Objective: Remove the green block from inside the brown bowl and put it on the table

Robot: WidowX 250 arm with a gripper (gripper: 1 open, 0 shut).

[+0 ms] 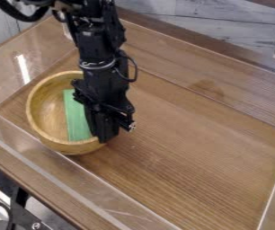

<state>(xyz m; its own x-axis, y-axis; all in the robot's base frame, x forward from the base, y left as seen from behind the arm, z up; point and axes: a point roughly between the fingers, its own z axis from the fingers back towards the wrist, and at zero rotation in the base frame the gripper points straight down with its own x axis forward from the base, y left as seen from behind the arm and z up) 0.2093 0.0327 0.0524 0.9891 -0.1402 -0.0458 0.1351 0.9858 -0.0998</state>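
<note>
A light grey wall [254, 31] with a marbled look stands behind the far side. At the near left corner, dark cables [2, 216] hang below.

Beyond my workspace, at 1 o'clock, I see a pale grey planked wall [242, 27]. At 7 o'clock, dark frame legs [20, 202] over dim floor.
</note>
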